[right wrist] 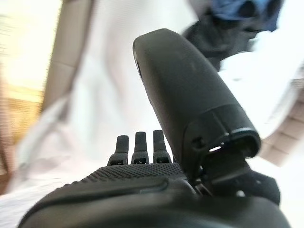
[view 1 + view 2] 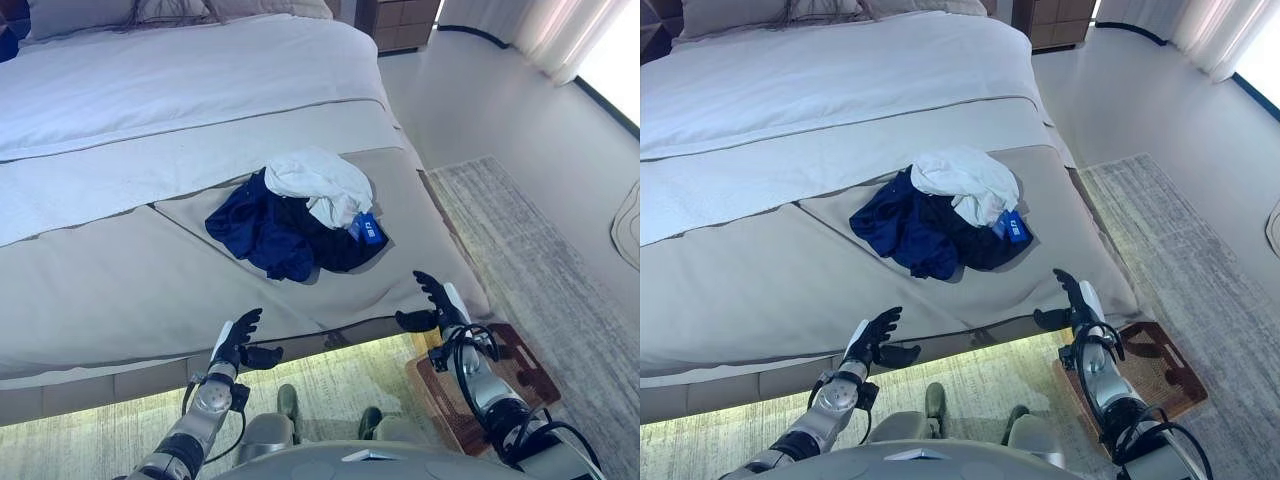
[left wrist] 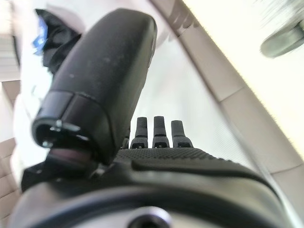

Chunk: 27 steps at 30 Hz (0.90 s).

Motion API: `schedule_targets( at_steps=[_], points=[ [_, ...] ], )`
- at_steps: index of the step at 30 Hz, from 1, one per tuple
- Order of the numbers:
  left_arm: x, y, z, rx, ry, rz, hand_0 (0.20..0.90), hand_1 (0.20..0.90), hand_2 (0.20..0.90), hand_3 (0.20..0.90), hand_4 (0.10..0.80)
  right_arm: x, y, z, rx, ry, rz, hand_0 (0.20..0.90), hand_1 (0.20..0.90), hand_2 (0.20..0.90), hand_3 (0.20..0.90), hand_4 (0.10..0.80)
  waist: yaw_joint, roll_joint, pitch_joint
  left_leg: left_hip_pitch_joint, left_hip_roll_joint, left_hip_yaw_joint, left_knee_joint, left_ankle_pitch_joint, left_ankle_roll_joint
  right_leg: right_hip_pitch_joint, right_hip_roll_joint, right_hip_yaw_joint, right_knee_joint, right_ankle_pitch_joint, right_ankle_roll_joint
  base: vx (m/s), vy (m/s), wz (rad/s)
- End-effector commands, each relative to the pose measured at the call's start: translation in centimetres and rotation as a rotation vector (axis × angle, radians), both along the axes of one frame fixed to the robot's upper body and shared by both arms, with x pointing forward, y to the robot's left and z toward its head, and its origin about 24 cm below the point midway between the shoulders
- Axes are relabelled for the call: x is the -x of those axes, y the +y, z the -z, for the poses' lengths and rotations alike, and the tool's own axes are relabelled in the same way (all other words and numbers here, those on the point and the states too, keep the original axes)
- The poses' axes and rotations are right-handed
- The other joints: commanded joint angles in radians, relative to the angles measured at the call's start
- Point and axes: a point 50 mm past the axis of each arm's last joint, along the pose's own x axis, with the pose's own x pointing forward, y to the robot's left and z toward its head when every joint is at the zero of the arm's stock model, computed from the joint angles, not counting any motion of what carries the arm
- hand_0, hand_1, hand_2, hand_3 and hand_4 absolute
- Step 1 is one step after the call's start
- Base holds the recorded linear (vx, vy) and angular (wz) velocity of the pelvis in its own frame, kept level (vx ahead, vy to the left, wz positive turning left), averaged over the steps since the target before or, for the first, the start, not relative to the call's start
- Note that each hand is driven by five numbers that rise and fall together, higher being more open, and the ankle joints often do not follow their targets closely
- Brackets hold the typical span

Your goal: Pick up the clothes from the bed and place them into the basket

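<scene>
A heap of clothes lies on the bed (image 2: pixel 100 290) near its foot: a dark blue garment (image 2: pixel 258 230), a black one (image 2: pixel 335 245) and a white one (image 2: pixel 320 180) on top. My left hand (image 2: pixel 238 340) is open and empty at the bed's front edge, short of the heap and to its left. My right hand (image 2: pixel 435 300) is open and empty at the bed's corner, to the heap's right. A brown basket (image 2: pixel 520 370) stands on the floor beside my right arm. The dark clothes also show past the thumb in the right wrist view (image 1: pixel 228 23).
A grey rug (image 2: pixel 540 250) covers the floor right of the bed. Pillows (image 2: pixel 170 12) lie at the head of the bed, with a dark nightstand (image 2: pixel 400 22) beside it. Curtains (image 2: pixel 550 30) hang at the far right.
</scene>
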Motion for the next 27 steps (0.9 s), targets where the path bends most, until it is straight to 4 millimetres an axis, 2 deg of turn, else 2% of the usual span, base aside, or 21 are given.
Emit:
schedule_targets(
  at_steps=[1, 2, 3, 7, 10, 12, 13, 14, 18, 20, 24, 25, 27],
  points=[
    [-2.6, 0.6, -2.9, 0.026, -0.159, 0.012, 0.900, 0.900, 0.900, 0.900, 0.800, -6.3, -1.3, -8.8, 0.025, -0.343, 0.017, 0.900, 0.900, 0.900, 0.900, 0.800, 0.008, -0.008, -0.027, -0.018, -0.055, -0.063, 0.070, -0.133, 0.001, -0.054, 0.022, 0.061, -0.169, 0.104, -0.003, 0.099, -0.179, 0.56],
    [-3.3, 0.5, -3.5, 0.039, -0.187, 0.017, 0.900, 0.900, 0.900, 0.900, 0.800, -7.3, -1.7, -10.4, 0.034, -0.381, 0.043, 0.900, 0.900, 0.900, 0.900, 0.800, 0.001, -0.005, -0.021, -0.030, -0.056, -0.078, 0.073, -0.138, 0.005, -0.072, 0.032, 0.100, -0.173, 0.106, -0.009, 0.094, -0.166, 0.49],
    [-3.5, 0.5, -3.8, 0.045, -0.195, 0.017, 0.900, 0.900, 0.900, 0.900, 0.800, -7.7, -1.9, -11.2, 0.031, -0.396, 0.057, 0.900, 0.900, 0.900, 0.900, 0.800, 0.000, -0.005, -0.019, -0.036, -0.056, -0.084, 0.074, -0.139, 0.006, -0.062, 0.039, 0.109, -0.194, 0.095, -0.015, 0.147, -0.194, 0.61],
    [-4.7, -0.5, -5.2, 0.130, -0.262, 0.021, 0.900, 0.900, 0.900, 0.900, 0.800, -10.7, -3.0, -17.0, -0.015, -0.504, 0.095, 0.900, 0.900, 0.900, 0.900, 0.800, 0.043, -0.006, -0.009, -0.116, -0.038, -0.071, 0.107, -0.114, -0.019, -0.009, 0.046, 0.039, -0.245, 0.059, -0.042, 0.114, -0.166, 0.57],
    [-5.5, -1.5, -7.2, 0.187, -0.369, 0.081, 0.900, 0.900, 0.900, 0.900, 0.800, -11.7, -4.3, -20.8, -0.006, -0.587, 0.134, 0.900, 0.900, 0.900, 0.900, 0.800, 0.069, 0.006, 0.028, -0.186, -0.037, -0.093, 0.144, -0.105, -0.035, -0.035, 0.043, 0.013, -0.230, 0.039, -0.055, -0.040, -0.060, 0.28],
    [-6.2, -2.0, -9.1, 0.228, -0.467, 0.109, 0.900, 0.900, 0.900, 0.900, 0.800, -12.1, -5.1, -23.7, -0.004, -0.649, 0.156, 0.900, 0.900, 0.900, 0.900, 0.800, 0.085, 0.023, 0.068, -0.242, -0.037, -0.103, 0.175, -0.097, -0.047, -0.072, 0.029, -0.016, -0.210, 0.030, -0.066, -0.118, 0.005, 0.28],
    [-6.3, -2.1, -9.5, 0.238, -0.487, 0.115, 0.900, 0.900, 0.900, 0.900, 0.800, -12.2, -5.3, -24.3, -0.008, -0.661, 0.161, 0.900, 0.900, 0.900, 0.900, 0.800, 0.088, 0.027, 0.076, -0.255, -0.037, -0.105, 0.186, -0.097, -0.049, -0.083, 0.025, -0.021, -0.201, 0.027, -0.068, -0.110, 0.027, 0.24],
    [-6.5, -2.4, -10.7, 0.266, -0.545, 0.137, 0.900, 0.900, 0.900, 0.900, 0.800, -12.4, -5.9, -26.2, -0.029, -0.706, 0.188, 0.900, 0.900, 0.900, 0.900, 0.800, 0.096, 0.041, 0.106, -0.294, -0.036, -0.105, 0.221, -0.099, -0.054, -0.126, 0.011, -0.033, -0.164, 0.019, -0.076, -0.102, 0.038, 0.19],
    [-6.9, -3.4, -13.2, 0.330, -0.665, 0.186, 0.900, 0.900, 0.900, 0.900, 0.800, -12.8, -6.7, -29.7, -0.090, -0.781, 0.251, 0.900, 0.900, 0.900, 0.900, 0.800, 0.111, 0.066, 0.168, -0.400, -0.046, -0.105, 0.343, -0.128, -0.056, -0.234, -0.029, -0.056, -0.049, -0.005, -0.092, -0.095, 0.051, 0.15],
    [-7.1, -3.7, -14.3, 0.365, -0.718, 0.190, 0.900, 0.900, 0.900, 0.900, 0.800, -13.0, -6.7, -31.0, -0.087, -0.798, 0.287, 0.900, 0.900, 0.900, 0.900, 0.800, 0.120, 0.078, 0.199, -0.453, -0.057, -0.104, 0.408, -0.148, -0.049, -0.292, -0.045, -0.059, 0.034, -0.031, -0.103, -0.062, 0.059, 0.16],
    [-7.3, -4.5, -16.1, 0.430, -0.798, 0.189, 0.900, 0.900, 0.900, 0.900, 0.800, -13.0, -7.4, -32.6, -0.104, -0.825, 0.353, 0.900, 0.900, 0.900, 0.900, 0.800, 0.130, 0.098, 0.243, -0.554, -0.072, -0.098, 0.518, -0.176, -0.033, -0.390, -0.069, -0.068, 0.166, -0.070, -0.126, -0.033, 0.022, 0.20],
    [-7.3, -4.7, -16.5, 0.442, -0.811, 0.193, 0.900, 0.900, 0.900, 0.900, 0.800, -13.0, -7.5, -32.8, -0.115, -0.830, 0.358, 0.900, 0.900, 0.900, 0.900, 0.800, 0.133, 0.100, 0.254, -0.572, -0.075, -0.098, 0.554, -0.211, -0.032, -0.412, -0.073, -0.061, 0.214, -0.106, -0.122, 0.016, -0.034, 0.22],
    [-7.3, -5.0, -17.0, 0.448, -0.829, 0.206, 0.900, 0.900, 0.900, 0.900, 0.800, -13.1, -7.5, -33.3, -0.134, -0.836, 0.365, 0.900, 0.900, 0.900, 0.900, 0.800, 0.137, 0.103, 0.276, -0.624, -0.080, -0.087, 0.611, -0.228, -0.025, -0.461, -0.084, -0.066, 0.279, -0.122, -0.129, -0.011, -0.036, 0.18]
  ],
)
